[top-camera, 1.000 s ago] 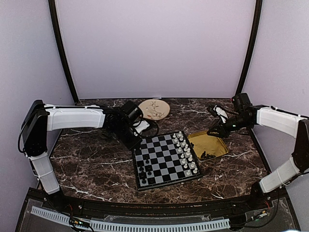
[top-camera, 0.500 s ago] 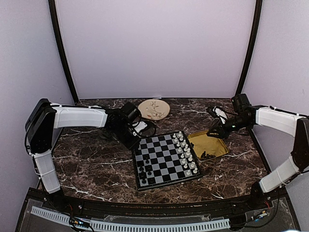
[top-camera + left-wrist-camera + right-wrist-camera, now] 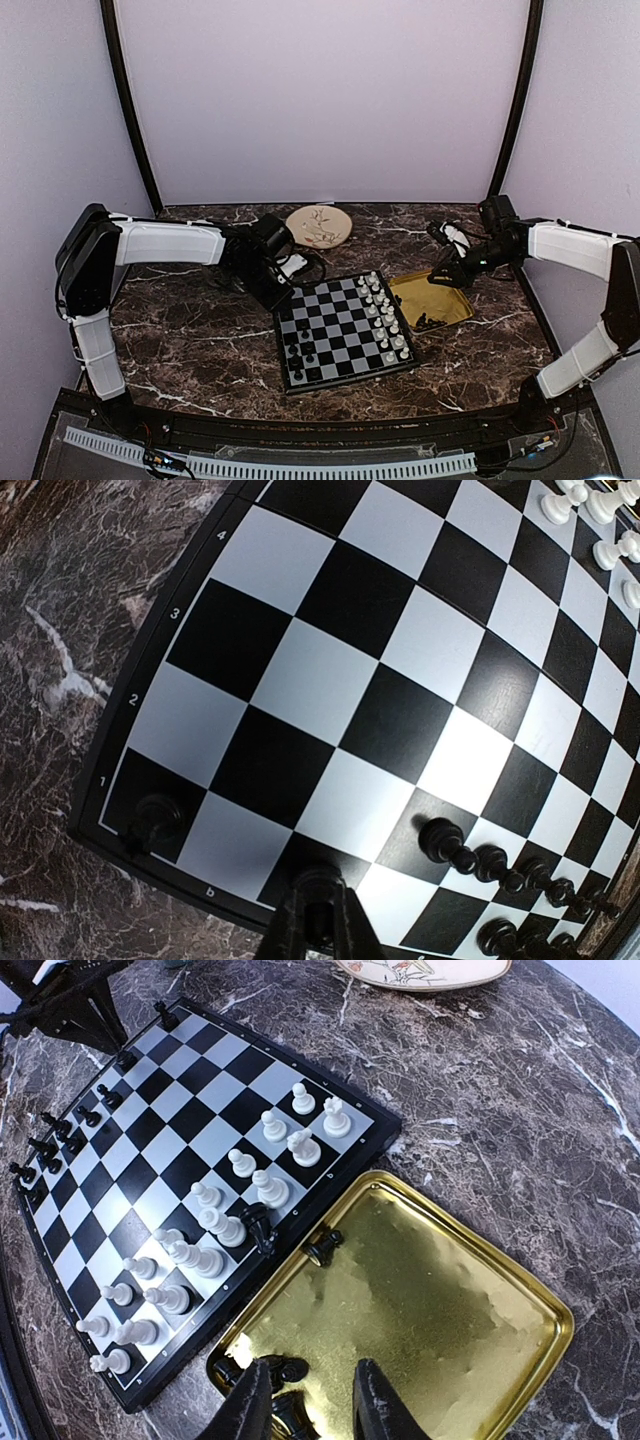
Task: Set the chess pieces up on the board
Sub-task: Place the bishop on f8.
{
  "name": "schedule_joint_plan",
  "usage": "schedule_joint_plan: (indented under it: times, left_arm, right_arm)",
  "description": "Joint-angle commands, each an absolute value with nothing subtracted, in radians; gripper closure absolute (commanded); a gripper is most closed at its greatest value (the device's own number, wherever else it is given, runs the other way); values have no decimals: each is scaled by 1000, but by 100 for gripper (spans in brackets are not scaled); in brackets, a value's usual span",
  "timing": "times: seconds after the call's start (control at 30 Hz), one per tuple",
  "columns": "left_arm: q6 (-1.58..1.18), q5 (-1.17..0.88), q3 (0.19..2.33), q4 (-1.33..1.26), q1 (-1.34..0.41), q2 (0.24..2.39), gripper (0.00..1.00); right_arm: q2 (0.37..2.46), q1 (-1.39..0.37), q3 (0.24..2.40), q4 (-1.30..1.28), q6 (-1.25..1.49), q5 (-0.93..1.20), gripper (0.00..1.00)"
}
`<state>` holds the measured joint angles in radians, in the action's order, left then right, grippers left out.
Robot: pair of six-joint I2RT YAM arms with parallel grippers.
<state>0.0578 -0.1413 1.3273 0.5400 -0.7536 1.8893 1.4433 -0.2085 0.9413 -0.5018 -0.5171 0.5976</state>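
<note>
The left gripper [image 3: 317,892] is pinched almost closed on a black piece [image 3: 318,922] over the edge row of the board [image 3: 340,332], two squares from the corner piece [image 3: 150,820]. The right gripper [image 3: 312,1400] hangs above the yellow tray [image 3: 450,1290] with its fingers apart, grasping nothing. Loose black pieces [image 3: 285,1370] lie in the tray beneath it, and white pieces [image 3: 265,1188] line the board's side next to the tray.

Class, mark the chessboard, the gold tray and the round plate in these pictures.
chessboard [image 3: 340,325], top view, a bare middle square.
gold tray [image 3: 430,1295], right wrist view, its bare floor.
round plate [image 3: 319,226], top view, its patterned centre.
</note>
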Motion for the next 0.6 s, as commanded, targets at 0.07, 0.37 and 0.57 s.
schedule_joint_plan:
  times: [0.07,0.37,0.57]
  left_arm:
    - [49,-148,1317,565,-754,1883,93]
    - [45,-146,1324,556,-754,1881,75]
    - [42,-137,1330,562,-753,1852,69]
  right_arm:
    - [1452,-204,943,-502,-523,599,72]
    - [1459,-204,949,-504,-521,601,71]
    - [1463,-206,959,-500,-508,572,71]
